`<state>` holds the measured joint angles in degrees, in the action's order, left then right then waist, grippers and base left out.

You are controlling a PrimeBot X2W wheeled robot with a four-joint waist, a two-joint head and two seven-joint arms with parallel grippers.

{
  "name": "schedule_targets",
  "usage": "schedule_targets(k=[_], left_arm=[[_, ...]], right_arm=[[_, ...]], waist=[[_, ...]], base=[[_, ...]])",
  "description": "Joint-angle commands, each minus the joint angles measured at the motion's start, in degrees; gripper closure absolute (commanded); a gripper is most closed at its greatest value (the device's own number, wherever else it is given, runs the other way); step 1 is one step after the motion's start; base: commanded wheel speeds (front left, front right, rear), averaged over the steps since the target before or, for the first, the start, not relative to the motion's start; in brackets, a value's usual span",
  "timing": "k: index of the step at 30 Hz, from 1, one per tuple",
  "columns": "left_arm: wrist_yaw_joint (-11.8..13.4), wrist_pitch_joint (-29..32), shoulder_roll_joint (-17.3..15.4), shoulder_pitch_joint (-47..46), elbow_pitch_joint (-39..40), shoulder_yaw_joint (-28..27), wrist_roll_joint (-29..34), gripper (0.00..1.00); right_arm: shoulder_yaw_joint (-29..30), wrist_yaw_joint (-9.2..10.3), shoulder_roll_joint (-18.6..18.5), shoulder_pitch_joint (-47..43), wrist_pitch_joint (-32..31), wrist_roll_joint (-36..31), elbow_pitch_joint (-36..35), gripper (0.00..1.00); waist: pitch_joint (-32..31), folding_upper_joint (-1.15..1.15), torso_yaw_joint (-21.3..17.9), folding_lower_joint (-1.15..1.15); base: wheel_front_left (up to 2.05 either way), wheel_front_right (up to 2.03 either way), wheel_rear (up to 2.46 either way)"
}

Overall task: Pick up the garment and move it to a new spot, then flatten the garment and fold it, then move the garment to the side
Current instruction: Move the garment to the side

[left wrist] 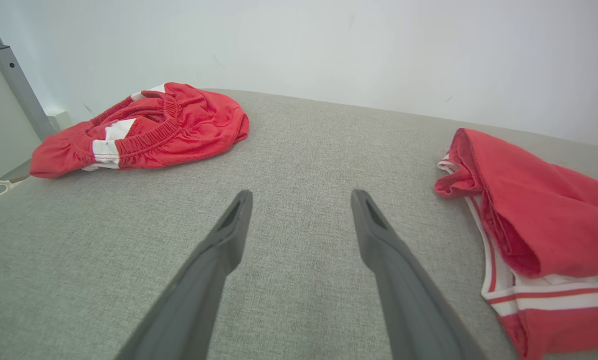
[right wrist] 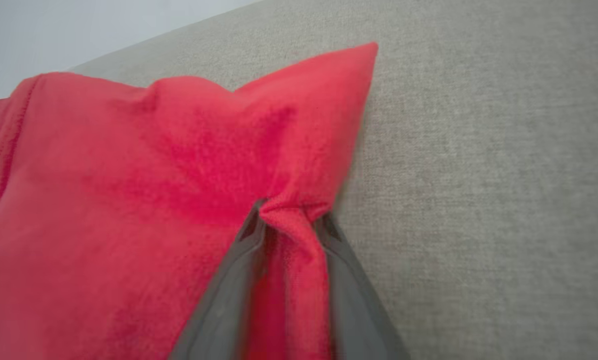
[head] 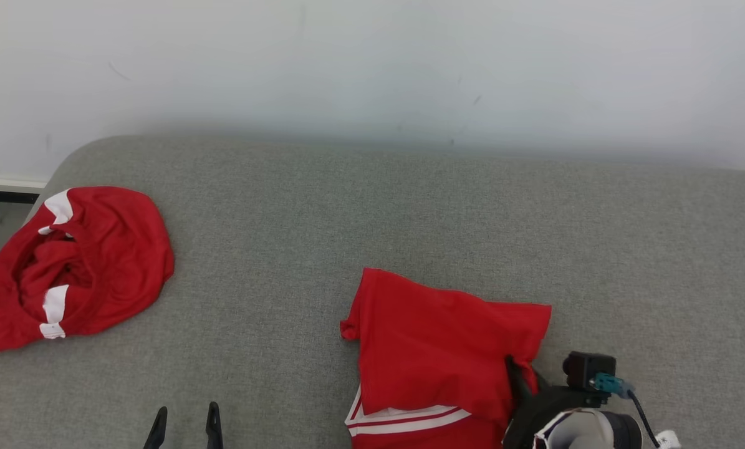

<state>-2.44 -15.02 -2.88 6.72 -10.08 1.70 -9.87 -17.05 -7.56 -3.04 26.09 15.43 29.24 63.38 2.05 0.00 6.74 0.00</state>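
The right claw is clenched on a bunched pinch of the red garment, the cloth gathered between its two dark fingers, at the near right of the grey upholstered surface. The garment lies partly doubled over at the surface's near edge, right of its middle. A plain red panel is folded slantwise across a lower layer trimmed with white and red stripes. One corner points toward the surface's far side, a small flap curls at the garment's left, and the cloth is lightly creased. The left claw hovers released, fingers spread wide over bare upholstery at the near left. Crumpled red shorts, with an elastic waistband and white side panels, sit at the surface's left end, well apart from the garment.
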Motion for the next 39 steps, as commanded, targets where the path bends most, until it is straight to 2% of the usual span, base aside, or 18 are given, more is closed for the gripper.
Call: schedule_targets(k=[1,9,17,24,33,39], left_arm=[[0.3,-0.1,0.0,-1.0,0.0,0.0,-0.1,0.0],[0.1,-0.1,0.0,-1.4,1.0,-0.2,-0.7,0.0],[-0.7,-0.1,0.0,-3.1,1.7,-1.2,0.1,0.0],[-2.0,-0.1,0.0,-6.6,2.9,-2.7,1.9,0.0],[-3.6,-0.1,0.0,-9.6,4.8,-4.5,4.0,0.0],[-4.2,-0.1,0.0,-10.5,5.6,-5.2,4.4,0.0]], right_arm=[[-0.1,0.11,0.1,0.4,-0.5,-0.5,0.7,1.0],[1.7,0.11,-3.5,4.2,-0.2,-6.3,-2.3,1.0],[-0.4,0.11,-12.1,12.1,-0.2,-11.3,-4.5,1.0],[-5.0,0.11,-20.2,20.2,-0.2,-12.8,-2.2,1.0],[-10.6,0.11,-29.1,29.6,-2.0,-12.6,2.1,1.0],[-11.7,0.11,-33.0,33.3,-2.7,-12.8,4.9,1.0]], waist=[[-0.1,0.0,-0.3,0.0],[1.2,0.0,-2.7,0.0],[5.3,0.0,-7.5,0.0],[10.1,0.0,-10.2,0.0],[14.6,0.0,-11.2,0.0],[16.2,0.0,-10.9,0.0]], base=[[0.0,0.0,0.0],[0.0,0.0,0.0],[0.0,0.0,0.0],[0.0,0.0,0.0],[0.0,0.0,0.0],[0.0,0.0,0.0]])
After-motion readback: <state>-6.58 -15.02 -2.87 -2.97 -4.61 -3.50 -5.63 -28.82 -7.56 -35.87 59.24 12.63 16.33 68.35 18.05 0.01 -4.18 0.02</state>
